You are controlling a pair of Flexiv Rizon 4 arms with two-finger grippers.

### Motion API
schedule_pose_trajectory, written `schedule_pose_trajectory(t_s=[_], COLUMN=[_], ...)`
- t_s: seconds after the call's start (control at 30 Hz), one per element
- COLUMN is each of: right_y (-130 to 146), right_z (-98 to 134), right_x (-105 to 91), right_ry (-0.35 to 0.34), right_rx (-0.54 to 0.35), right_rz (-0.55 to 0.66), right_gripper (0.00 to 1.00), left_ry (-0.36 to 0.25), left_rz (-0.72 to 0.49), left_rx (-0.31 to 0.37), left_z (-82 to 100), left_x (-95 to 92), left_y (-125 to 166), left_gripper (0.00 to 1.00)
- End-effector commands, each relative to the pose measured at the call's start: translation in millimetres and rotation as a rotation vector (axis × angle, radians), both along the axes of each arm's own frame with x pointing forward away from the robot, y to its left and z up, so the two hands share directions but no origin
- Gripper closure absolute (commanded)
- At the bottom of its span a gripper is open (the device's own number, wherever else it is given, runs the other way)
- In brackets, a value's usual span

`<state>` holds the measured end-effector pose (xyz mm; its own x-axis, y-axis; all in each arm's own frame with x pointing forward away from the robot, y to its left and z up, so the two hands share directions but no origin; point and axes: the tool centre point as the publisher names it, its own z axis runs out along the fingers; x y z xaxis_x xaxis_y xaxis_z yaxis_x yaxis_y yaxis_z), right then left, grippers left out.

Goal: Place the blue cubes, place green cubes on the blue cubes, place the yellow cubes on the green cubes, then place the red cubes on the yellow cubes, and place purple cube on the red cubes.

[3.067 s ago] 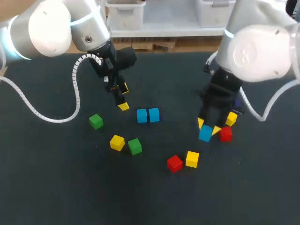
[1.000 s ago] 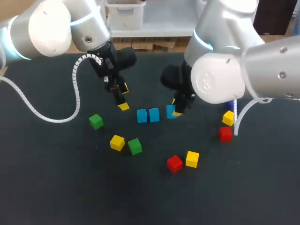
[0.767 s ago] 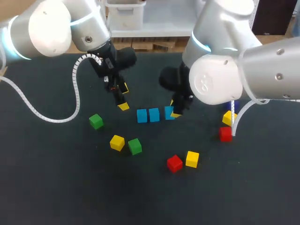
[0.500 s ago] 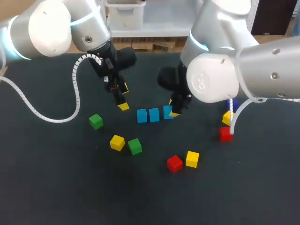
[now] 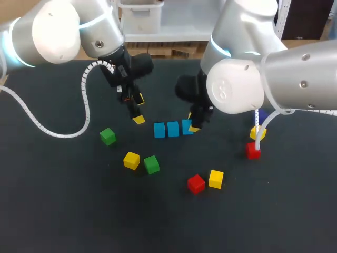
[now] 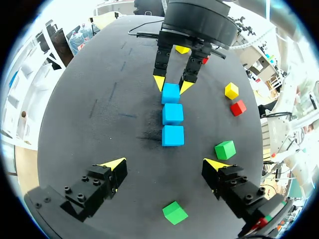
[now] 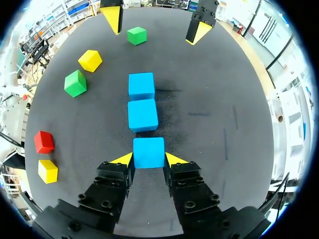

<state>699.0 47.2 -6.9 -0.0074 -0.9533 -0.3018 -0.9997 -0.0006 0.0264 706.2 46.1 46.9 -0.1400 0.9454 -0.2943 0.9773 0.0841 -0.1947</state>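
Right tool (image 7: 148, 160) pinches a blue cube (image 7: 148, 152) between its yellow wedge-shaped tips, both pressed against its flat sides. The cube is a smooth, matte, square-edged block, in line with two other blue cubes (image 7: 142, 115) on the dark, grainy tabletop (image 7: 209, 99), just beside the nearer one. Left tool (image 6: 164, 164) hangs spread wide, holding nothing.

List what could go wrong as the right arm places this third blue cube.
The right tool is shut on the held blue cube, close to the middle blue cube; releasing crooked could knock the row. The left tool hangs open near the row's other end, so either arm advancing risks a clash.
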Motion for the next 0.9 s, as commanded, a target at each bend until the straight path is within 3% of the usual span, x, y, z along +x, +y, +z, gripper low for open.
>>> schedule_pose_trajectory(t_s=[0.03,0.33,0.4,0.43,0.53,0.9], right_y=[-0.3,-0.2,-0.3,-0.3,-0.3,0.0], right_z=[0.0,-0.6,-0.9,-0.9,-1.0,-1.3], right_x=[0.3,0.0,-0.1,-0.2,-0.8,-2.7], right_ry=[0.003,0.004,0.006,0.007,0.008,0.012], right_rx=[0.003,0.002,0.001,0.002,0.003,0.003], right_rz=[0.002,0.003,0.003,0.003,0.003,0.008], right_gripper=[1.0,1.0,0.88,0.75,0.76,0.52], left_ry=[-0.003,-0.003,-0.003,-0.003,-0.003,-0.003], left_rz=[-0.001,-0.001,-0.001,-0.001,-0.001,-0.001], left_rx=[-0.002,-0.002,-0.002,-0.002,-0.002,-0.002], left_z=[-0.2,-0.2,-0.2,-0.2,-0.2,-0.2], left_x=[-0.8,-0.8,-0.8,-0.8,-0.8,-0.8], left_y=[0.9,0.9,0.9,0.9,0.9,0.9], left_gripper=[0.0,0.0,0.0,0.0,0.0,0.0])
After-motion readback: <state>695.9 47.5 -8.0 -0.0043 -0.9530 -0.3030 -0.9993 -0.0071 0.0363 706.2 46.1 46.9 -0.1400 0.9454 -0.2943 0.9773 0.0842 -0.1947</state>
